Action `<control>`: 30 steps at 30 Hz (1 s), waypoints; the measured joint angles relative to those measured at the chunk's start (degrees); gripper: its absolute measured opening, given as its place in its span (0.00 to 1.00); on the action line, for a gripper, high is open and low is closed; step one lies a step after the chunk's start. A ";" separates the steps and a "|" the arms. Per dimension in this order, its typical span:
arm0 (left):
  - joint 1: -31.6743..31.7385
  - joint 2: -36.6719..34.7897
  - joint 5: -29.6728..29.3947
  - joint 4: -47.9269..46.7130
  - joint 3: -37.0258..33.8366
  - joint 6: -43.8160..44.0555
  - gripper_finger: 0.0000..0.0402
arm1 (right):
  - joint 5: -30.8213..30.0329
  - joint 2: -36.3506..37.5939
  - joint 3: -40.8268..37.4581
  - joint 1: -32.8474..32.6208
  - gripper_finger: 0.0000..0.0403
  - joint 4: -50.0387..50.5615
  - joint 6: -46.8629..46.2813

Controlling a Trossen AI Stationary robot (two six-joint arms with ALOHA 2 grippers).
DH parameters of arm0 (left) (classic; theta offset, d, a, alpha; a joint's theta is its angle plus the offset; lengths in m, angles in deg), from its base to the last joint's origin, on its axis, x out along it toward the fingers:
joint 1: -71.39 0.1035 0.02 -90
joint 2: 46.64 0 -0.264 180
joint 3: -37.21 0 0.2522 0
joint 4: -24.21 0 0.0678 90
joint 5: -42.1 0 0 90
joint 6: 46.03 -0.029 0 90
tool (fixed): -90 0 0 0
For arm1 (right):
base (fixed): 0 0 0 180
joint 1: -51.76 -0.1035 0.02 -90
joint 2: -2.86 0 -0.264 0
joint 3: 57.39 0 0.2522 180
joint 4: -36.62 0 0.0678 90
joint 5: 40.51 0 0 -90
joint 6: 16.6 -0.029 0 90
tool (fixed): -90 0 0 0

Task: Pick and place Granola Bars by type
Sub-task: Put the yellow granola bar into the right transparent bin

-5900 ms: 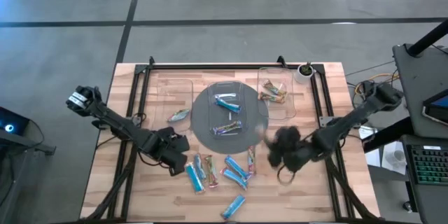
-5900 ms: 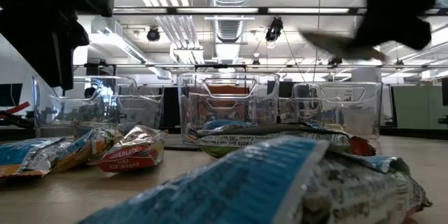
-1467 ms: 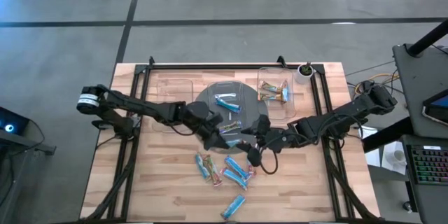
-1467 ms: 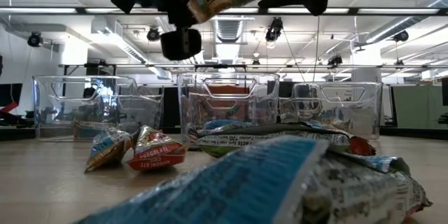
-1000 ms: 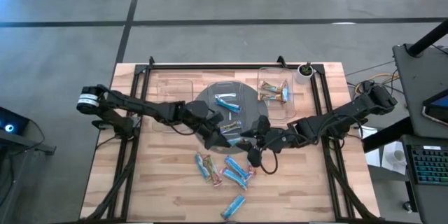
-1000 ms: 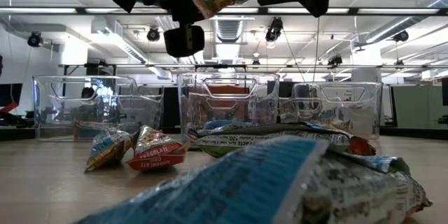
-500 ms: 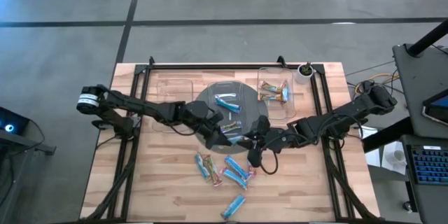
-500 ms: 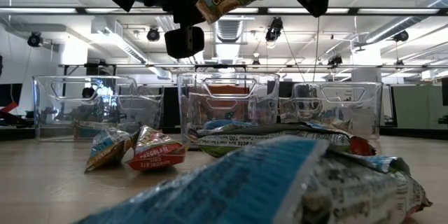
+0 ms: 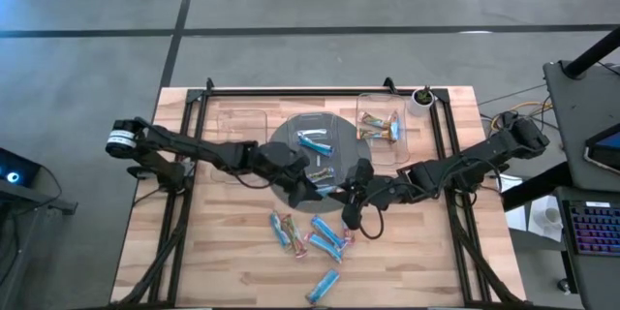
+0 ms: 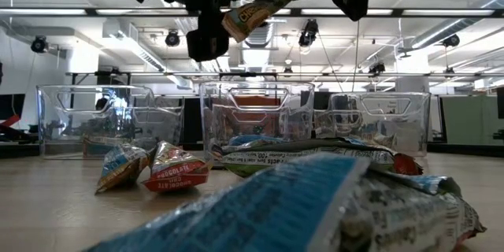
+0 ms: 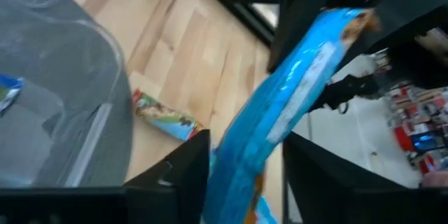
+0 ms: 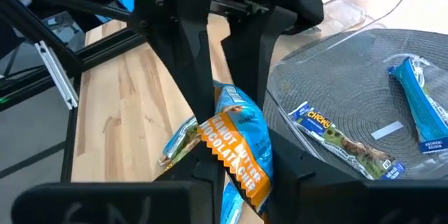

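Light-blue bar [image 9: 329,192] is up in the air over the near rim of the grey plate [image 9: 283,155], caught between both pincers. Right pincer [image 9: 342,195] is clamped on its orange-printed end; in the right wrist view the bar [image 12: 238,143] sits tight between my fingers [image 12: 203,175]. Left pincer [image 9: 312,188] is around the other end with its jaws spread: in the left wrist view there's a gap beside the bar [image 11: 294,84], so no grip there.

From above, the two pincers cover most of the bar and I only get a sliver of blue. In the low view the arms are cut off at the top and just the tilted bar [image 10: 253,9] pokes out.

The wrapper is shiny blue and crinkled, with an orange band of white lettering.

Other Granola Bars [image 9: 325,237] lie loose on the table [image 9: 223,252], two more are on the plate, and a few are in the clear tray [image 9: 399,145].
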State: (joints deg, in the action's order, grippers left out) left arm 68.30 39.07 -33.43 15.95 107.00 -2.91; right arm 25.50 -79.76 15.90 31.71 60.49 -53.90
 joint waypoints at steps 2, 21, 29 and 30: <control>-0.06 -0.03 -0.08 -2.43 0.62 -0.82 0.44 | -0.22 0.04 0.00 0.00 0.15 0.03 0.02; -6.85 -4.74 -8.88 -15.10 0.90 -4.97 0.49 | -19.71 12.40 -1.47 10.75 0.14 51.08 -34.72; -10.71 -4.68 -11.54 -15.53 0.90 -1.92 0.49 | -2.74 11.62 -2.95 29.96 0.18 48.92 -17.34; -11.24 -4.68 -11.83 -15.52 0.90 -1.42 0.49 | -1.64 11.52 -2.95 31.72 0.20 48.66 -15.41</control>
State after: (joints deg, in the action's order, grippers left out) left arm 57.06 34.39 -45.26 0.43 107.90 -4.33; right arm 23.86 -68.24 12.95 63.42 109.15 -69.31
